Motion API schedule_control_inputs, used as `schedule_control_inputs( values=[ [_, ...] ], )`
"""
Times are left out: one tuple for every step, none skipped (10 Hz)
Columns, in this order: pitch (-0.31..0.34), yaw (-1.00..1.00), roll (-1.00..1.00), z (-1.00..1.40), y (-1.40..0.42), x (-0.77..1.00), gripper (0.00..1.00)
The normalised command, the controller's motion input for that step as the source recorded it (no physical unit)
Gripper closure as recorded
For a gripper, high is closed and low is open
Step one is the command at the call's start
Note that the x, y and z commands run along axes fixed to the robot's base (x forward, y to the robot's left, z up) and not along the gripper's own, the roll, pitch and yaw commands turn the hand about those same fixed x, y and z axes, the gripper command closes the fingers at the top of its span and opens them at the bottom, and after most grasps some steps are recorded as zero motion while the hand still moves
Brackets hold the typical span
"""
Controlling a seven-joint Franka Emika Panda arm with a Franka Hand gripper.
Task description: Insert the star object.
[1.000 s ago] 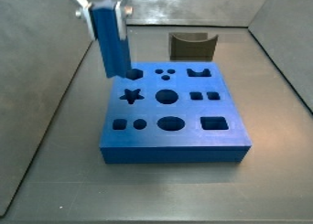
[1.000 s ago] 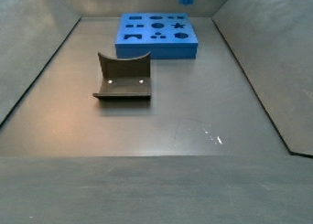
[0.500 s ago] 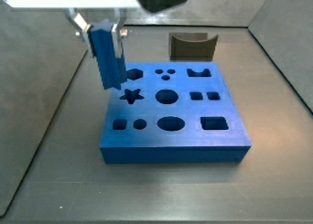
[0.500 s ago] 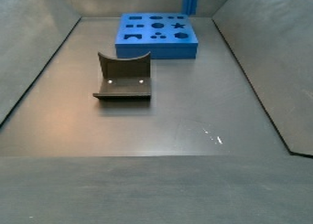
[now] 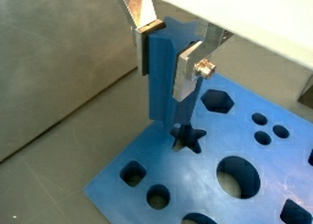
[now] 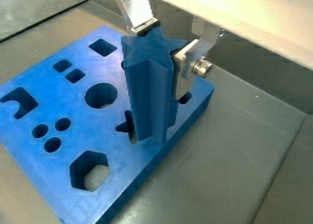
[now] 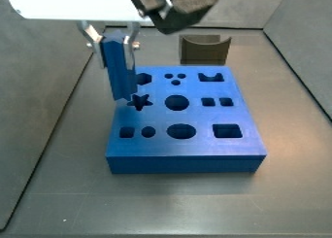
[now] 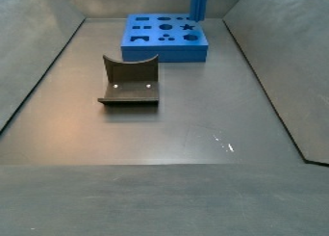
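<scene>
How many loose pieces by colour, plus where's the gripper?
Blue: 2, the star peg and the holed block.
Dark grey: 1, the curved piece.
Total: 3.
The gripper is shut on the star peg, holding it upright over the block's star hole.

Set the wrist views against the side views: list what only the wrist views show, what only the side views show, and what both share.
Only the wrist views: the star-shaped top face of the star object, seen close up. Only the side views: the fixture standing on the floor apart from the block, and the walls around. Both: the gripper holding the star object upright above the block.
</scene>
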Motion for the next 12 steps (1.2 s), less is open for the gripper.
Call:
schedule_control_inputs(
  values=[
    [-0.094,0.0,0.12,-0.4,0.0,0.36,1.0],
    [-0.121,0.0,0.11,-0.41,0.0,0.33,1.0],
    [-0.127,0.0,0.1,-0.38,0.0,0.31,1.0],
    [-0.126,-0.02,0.09,-0.37,0.0,0.32,1.0],
    [-0.13,-0.03,0.05,-0.31,0.0,0.32,1.0],
    [-0.156,-0.12,0.0,-0.18,0.0,0.13,1.0],
    [-0.123,-0.02,0.0,-0.14,0.0,0.0,1.0],
    [-0.111,0.0,0.05,-0.21,0.0,-0.04,1.0],
    [0.0,-0.1,0.09,-0.07,0.0,-0.19,1.0],
    [0.0,-0.21,0.09,-0.04,0.0,-0.22,1.0],
    [0.0,-0.4,0.09,-0.11,-0.04,-0.3,1.0],
    [0.034,-0.79,0.1,-0.15,-0.01,-0.29,1.0]
  ],
)
